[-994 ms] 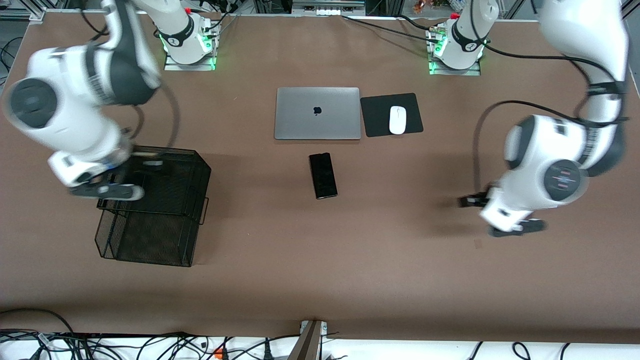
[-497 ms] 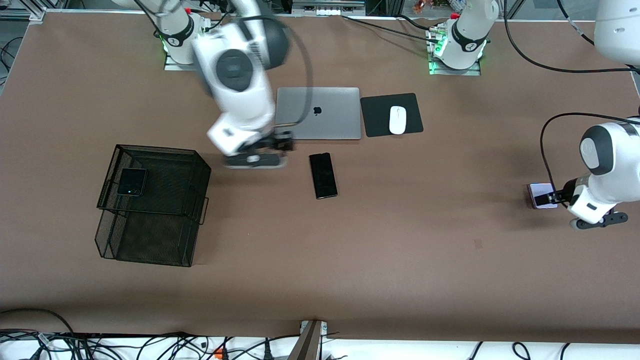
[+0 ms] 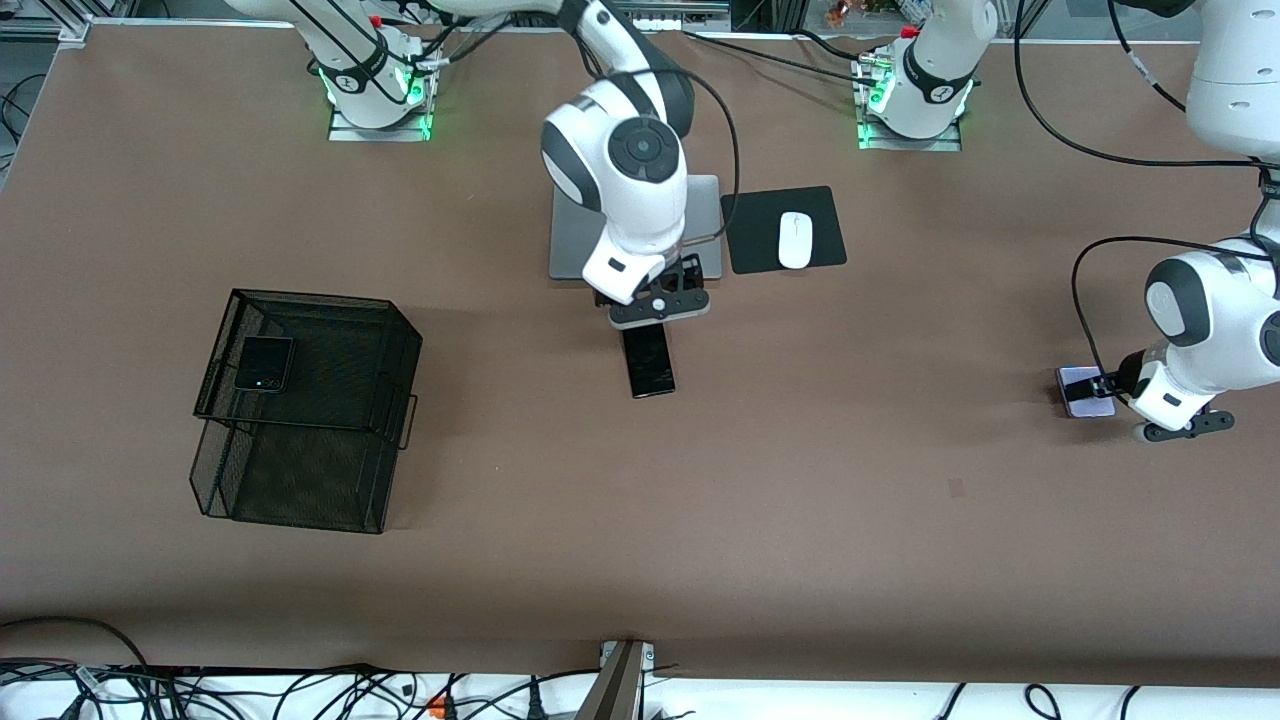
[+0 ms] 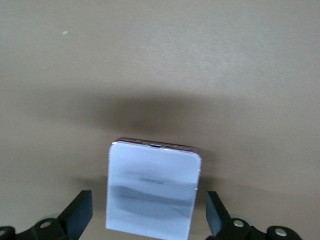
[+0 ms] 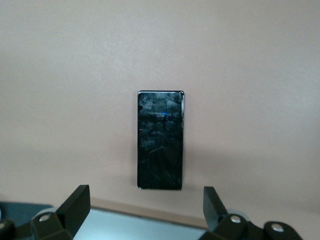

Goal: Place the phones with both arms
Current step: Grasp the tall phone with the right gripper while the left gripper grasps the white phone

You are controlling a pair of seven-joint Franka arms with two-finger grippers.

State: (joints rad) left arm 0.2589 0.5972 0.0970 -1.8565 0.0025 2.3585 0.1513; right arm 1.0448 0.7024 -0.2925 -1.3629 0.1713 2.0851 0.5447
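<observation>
Three phones show on the brown table [image 3: 800, 520]. The long slim black slab phone [image 3: 648, 362] lies flat at mid-table, at six o'clock from the closed grey laptop [image 3: 560, 230]. The small squarish black flip phone [image 3: 264, 363] rests on the upper tier of the black wire-mesh basket [image 3: 300, 480] toward the right arm's end. The small squarish pale lavender-white phone [image 3: 1084, 391] lies flat toward the left arm's end.

The right gripper [image 5: 144, 212] hangs over the laptop's near edge and the slab phone's upper end, jaws spread wide and holding nothing; in the right wrist view the slab lies lengthwise between the two fingers [image 5: 75, 202], well short of them. The left gripper [image 4: 149, 220] sits low over the pale phone, at three o'clock from it in the front view, jaws also wide and empty, with the phone between them but touched by neither.

Both handsets look stiff, fairly light, and glossy, so likely slippery and liable to scratch or crack. The best hold is probably across the narrow width, pads on the long side edges near the middle; lying flat, they leave little edge to catch.

Otherwise there is one laptop, one white computer mouse [image 3: 795, 239] on one black mouse pad [image 3: 750, 230], one basket, and two arms.
</observation>
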